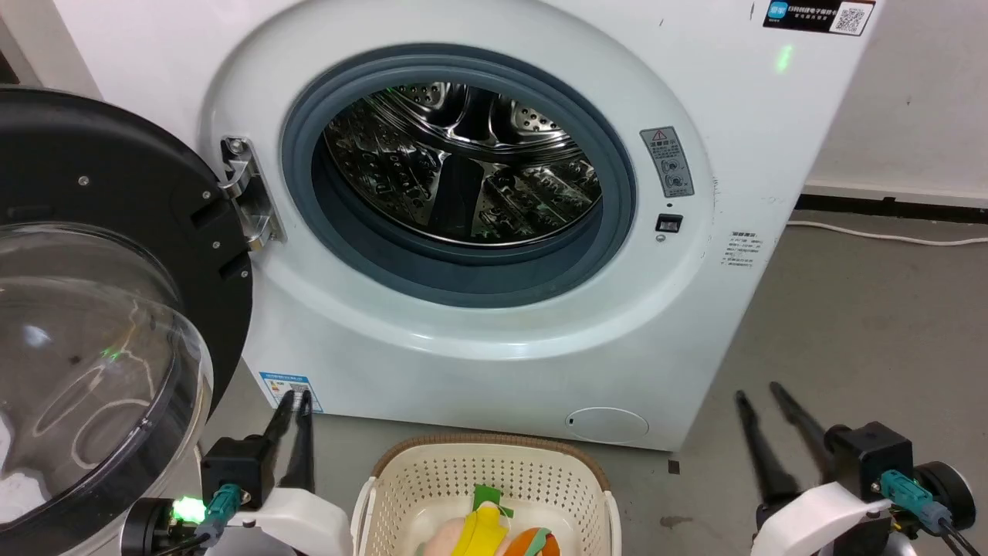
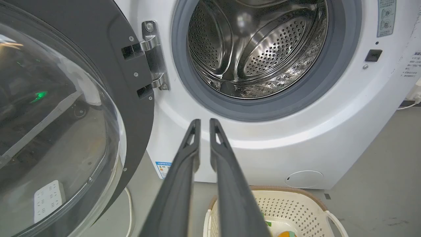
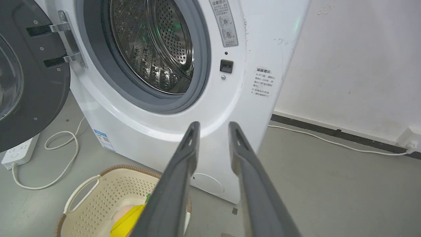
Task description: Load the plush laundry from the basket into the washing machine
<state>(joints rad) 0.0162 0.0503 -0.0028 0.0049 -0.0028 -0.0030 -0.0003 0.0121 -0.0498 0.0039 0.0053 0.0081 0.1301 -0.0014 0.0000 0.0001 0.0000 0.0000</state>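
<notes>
Grey floor [image 1: 849, 324] | washing machine [image 1: 478, 347] standing open | toys sitting in basket [image 1: 401, 483] | left hand [image 1: 296, 398] nearly clenched, right hand [image 1: 760, 395] released, both empty | reaching down, pinching the plush body deep is looking wise

Both arms low, fingers forward.
Left gripper [image 1: 298, 398] nearly closed, empty; right gripper [image 1: 759, 391] parted slightly wider, empty.

White washing machine [image 1: 478, 363], grey gasket [image 1: 617, 193]; cream perforated basket [image 1: 540, 479], brown rim.
</notes>
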